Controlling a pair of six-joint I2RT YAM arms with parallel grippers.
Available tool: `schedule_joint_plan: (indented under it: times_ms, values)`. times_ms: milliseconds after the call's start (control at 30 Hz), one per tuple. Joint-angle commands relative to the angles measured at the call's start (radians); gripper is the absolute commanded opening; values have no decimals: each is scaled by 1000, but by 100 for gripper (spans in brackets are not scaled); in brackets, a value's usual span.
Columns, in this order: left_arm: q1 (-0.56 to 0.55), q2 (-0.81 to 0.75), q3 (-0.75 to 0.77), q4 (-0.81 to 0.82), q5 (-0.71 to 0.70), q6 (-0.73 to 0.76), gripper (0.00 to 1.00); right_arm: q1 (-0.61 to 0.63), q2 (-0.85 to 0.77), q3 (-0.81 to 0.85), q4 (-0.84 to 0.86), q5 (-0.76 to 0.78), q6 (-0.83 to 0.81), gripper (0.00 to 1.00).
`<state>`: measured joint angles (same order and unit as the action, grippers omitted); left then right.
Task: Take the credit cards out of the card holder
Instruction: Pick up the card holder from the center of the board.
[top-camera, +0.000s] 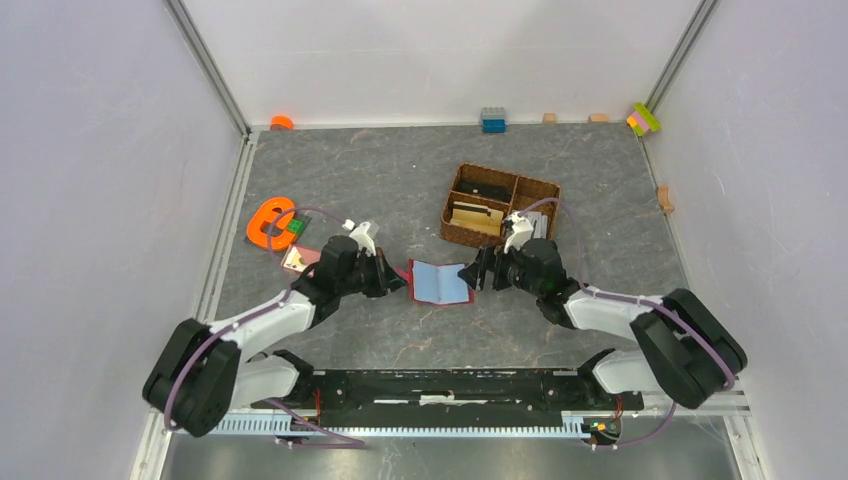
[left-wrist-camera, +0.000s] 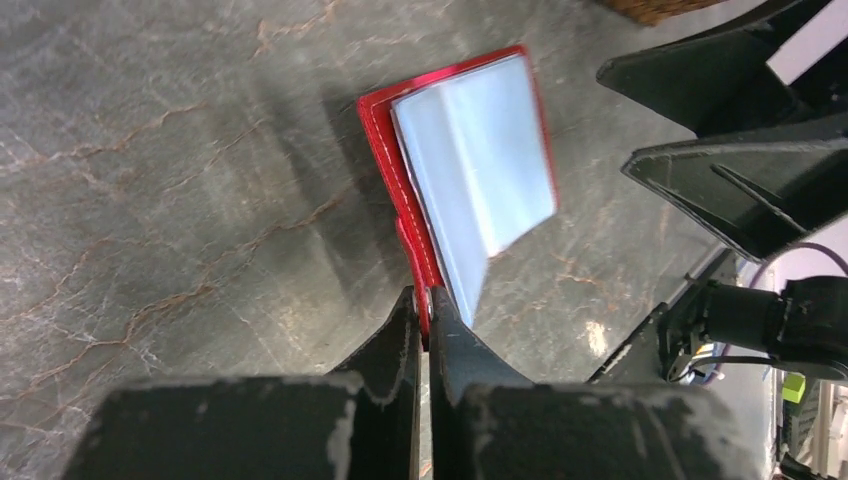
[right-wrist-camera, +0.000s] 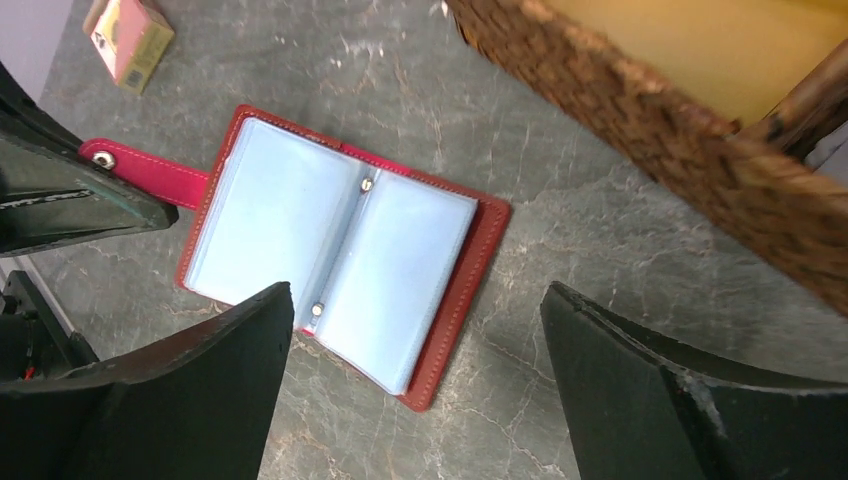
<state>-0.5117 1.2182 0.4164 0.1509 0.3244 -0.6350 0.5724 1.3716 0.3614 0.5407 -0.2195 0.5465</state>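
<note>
The dark red card holder (top-camera: 440, 282) is held open above the table between my arms, with light blue pages facing up. It also shows in the right wrist view (right-wrist-camera: 470, 290) and the left wrist view (left-wrist-camera: 385, 140). My left gripper (top-camera: 400, 282) is shut on the holder's red snap strap (right-wrist-camera: 150, 172), with its tips (left-wrist-camera: 428, 300) pinching it above the table. My right gripper (top-camera: 472, 275) is open and empty, hovering over the holder's right edge (right-wrist-camera: 416, 290). A small orange-tan card-like piece (top-camera: 295, 258) lies on the table by my left arm. No card shows sticking out of the holder.
A brown wicker compartment basket (top-camera: 545, 190) stands just behind my right gripper, close in the right wrist view (right-wrist-camera: 640, 100), with tan and white flat things inside. An orange ring-shaped object (top-camera: 268, 222) lies at the left. Small blocks (top-camera: 493, 120) line the back wall.
</note>
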Motion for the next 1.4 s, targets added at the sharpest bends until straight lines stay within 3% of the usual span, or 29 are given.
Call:
schedule_joint_plan:
  times_ms: [0, 200, 467, 767, 833, 1133, 1367]
  values:
    - [-1, -121, -23, 16, 1, 55, 2, 0, -97, -16, -28, 62, -65, 98]
    - [-13, -199, -40, 23, 12, 67, 2, 0, -98, -26, 25, -19, -97, 98]
    - [-16, -181, -35, 26, 22, 64, 2, 9, 17, 25, 31, -136, -68, 96]
    - [-16, -126, -28, 55, 56, 39, 2, 110, 56, 79, 90, -158, -138, 63]
    - [-16, -118, -29, 60, 58, 34, 2, 123, 80, 105, 69, -130, -155, 50]
    - [-15, -152, -54, 119, 88, 20, 2, 134, 209, 186, 4, -85, -170, 15]
    - [-15, -134, -58, 157, 110, 14, 2, 134, 291, 251, -111, -33, -182, 0]
